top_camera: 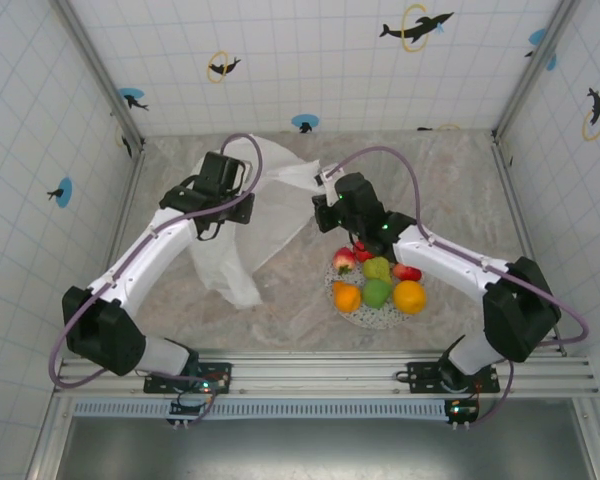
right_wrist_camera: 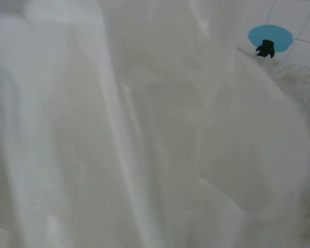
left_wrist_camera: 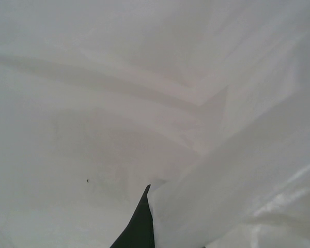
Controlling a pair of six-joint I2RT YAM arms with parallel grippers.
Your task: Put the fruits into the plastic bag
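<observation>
The plastic bag (top_camera: 275, 205) is a thin white sheet held up off the table between my two grippers, its lower end trailing to the table at the front left. My left gripper (top_camera: 242, 192) is at its left side. In the left wrist view one dark finger (left_wrist_camera: 139, 227) pokes up with the bag's film (left_wrist_camera: 196, 77) folded tightly against it. My right gripper (top_camera: 325, 197) is at the bag's right corner, and the bag (right_wrist_camera: 144, 129) hides its fingers. Several fruits lie on a round speckled plate (top_camera: 365, 318) under the right arm, among them a strawberry (top_camera: 344, 260), a green apple (top_camera: 377, 292) and an orange (top_camera: 409, 297).
The marbled table top (top_camera: 450, 190) is walled by white tiled panels on three sides. A blue sticker (right_wrist_camera: 270, 37) marks the back wall. A metal rail (top_camera: 320, 375) with both arm bases runs along the near edge.
</observation>
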